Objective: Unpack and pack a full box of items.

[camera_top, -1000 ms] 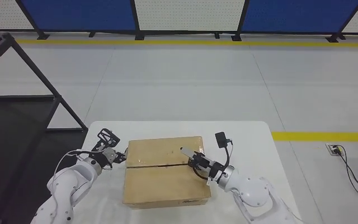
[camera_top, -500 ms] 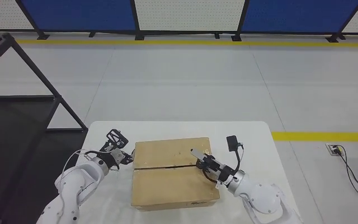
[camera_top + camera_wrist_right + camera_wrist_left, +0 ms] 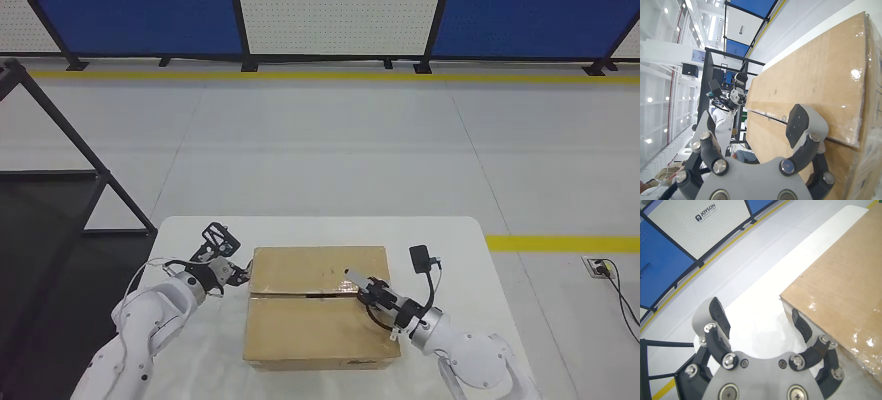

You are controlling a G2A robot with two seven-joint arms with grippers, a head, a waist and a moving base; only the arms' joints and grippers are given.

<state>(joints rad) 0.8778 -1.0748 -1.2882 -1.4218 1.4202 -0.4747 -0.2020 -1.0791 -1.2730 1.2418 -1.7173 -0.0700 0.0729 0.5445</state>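
A closed cardboard box [image 3: 318,320] lies on the white table [image 3: 450,250], its two top flaps meeting at a taped seam. My left gripper [image 3: 232,258] is open at the box's left end. In the left wrist view [image 3: 761,321] one pad [image 3: 801,325] rests against the box [image 3: 838,285] near its corner. My right gripper [image 3: 362,285] is open over the seam near the right end. In the right wrist view [image 3: 753,125] one fingertip [image 3: 798,125] lies on the box top [image 3: 810,75] at the seam, the other hangs free.
A black metal frame [image 3: 60,200] stands left of the table. Blue and white partition panels [image 3: 340,25] line the back of the room. Bare tabletop lies right of the box and behind it.
The box has slid to the right across the table. Both arms moved right with it, keeping their places at its left end and at the seam.
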